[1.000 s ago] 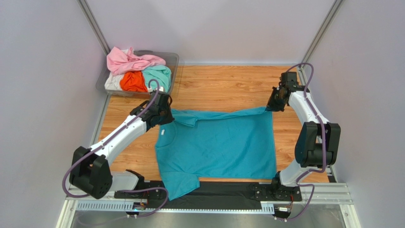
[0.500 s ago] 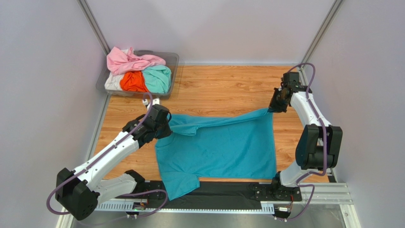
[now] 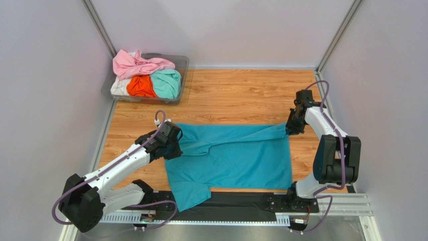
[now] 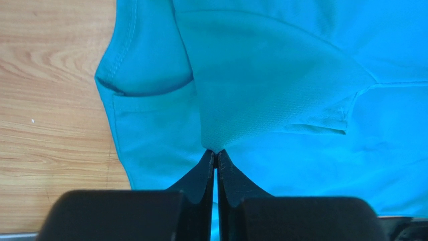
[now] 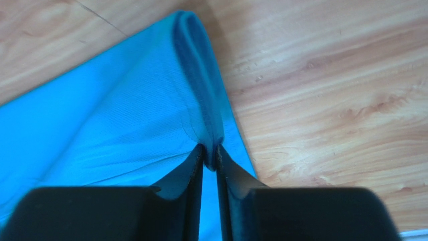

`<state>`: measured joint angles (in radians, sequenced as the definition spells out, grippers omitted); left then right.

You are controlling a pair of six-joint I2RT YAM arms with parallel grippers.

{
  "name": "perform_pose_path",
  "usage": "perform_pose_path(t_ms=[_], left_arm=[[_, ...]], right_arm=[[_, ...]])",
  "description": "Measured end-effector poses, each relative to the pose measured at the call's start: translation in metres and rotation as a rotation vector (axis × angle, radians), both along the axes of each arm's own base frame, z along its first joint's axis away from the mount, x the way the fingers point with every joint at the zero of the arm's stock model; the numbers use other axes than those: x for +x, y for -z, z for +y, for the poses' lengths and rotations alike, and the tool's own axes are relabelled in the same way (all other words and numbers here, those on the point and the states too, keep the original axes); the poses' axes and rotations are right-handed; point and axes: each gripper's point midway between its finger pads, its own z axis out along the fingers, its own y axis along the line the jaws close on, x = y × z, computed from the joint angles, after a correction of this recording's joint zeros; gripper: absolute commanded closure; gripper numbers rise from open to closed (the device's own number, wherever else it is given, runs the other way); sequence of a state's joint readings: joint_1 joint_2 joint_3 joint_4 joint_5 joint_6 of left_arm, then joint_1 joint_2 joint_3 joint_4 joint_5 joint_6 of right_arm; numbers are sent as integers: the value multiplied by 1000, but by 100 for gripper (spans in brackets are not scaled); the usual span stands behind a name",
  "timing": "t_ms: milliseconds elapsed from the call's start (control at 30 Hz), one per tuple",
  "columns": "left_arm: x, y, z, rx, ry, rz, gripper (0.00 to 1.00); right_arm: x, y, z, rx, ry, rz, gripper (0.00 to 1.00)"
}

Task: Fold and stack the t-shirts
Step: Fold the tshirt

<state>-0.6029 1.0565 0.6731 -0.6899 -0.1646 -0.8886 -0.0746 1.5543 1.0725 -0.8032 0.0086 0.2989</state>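
The teal-blue t-shirt (image 3: 236, 158) lies on the wooden table, its far edge folded over toward the near side. My left gripper (image 3: 173, 143) is shut on the shirt's far-left shoulder fabric (image 4: 236, 100), its sleeve and collar below it. My right gripper (image 3: 292, 126) is shut on the far-right hem corner (image 5: 201, 100), held just above the table. Pink (image 3: 138, 64), orange (image 3: 140, 86), mint green (image 3: 168, 80) and white (image 3: 118, 88) t-shirts lie heaped in the clear tub (image 3: 183, 63) at the far left.
Bare wooden tabletop (image 3: 241, 95) stretches between the tub and the shirt. Metal frame posts stand at the far corners, with grey walls close on both sides. A black strip (image 3: 236, 201) and the arm bases run along the near edge.
Both grippers have moved toward the near side, carrying the shirt's far edge over its body. The left arm has swung down and drawn back from the tub.
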Motion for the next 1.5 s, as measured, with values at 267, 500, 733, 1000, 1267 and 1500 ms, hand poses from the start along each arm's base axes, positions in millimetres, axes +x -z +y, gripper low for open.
perform_pose_path(t_ms=[267, 500, 733, 1000, 1267, 1500], left_arm=[[-32, 19, 0, -50, 34, 73, 3], [-28, -10, -4, -90, 68, 0, 0], [14, -52, -6, -53, 69, -129, 0], [69, -25, -9, -80, 82, -84, 0], [99, 6, -18, -166, 89, -75, 0], [96, 37, -15, -200, 78, -4, 0]], right_arm=[[-29, 18, -6, -34, 42, 57, 35], [-21, -26, 8, 15, -5, -109, 0], [-27, -66, 105, 128, -325, -254, 0], [-82, -49, 279, 379, -770, -212, 5], [-99, 6, 351, 377, -856, -43, 22], [-106, 12, 380, 394, -901, -24, 32]])
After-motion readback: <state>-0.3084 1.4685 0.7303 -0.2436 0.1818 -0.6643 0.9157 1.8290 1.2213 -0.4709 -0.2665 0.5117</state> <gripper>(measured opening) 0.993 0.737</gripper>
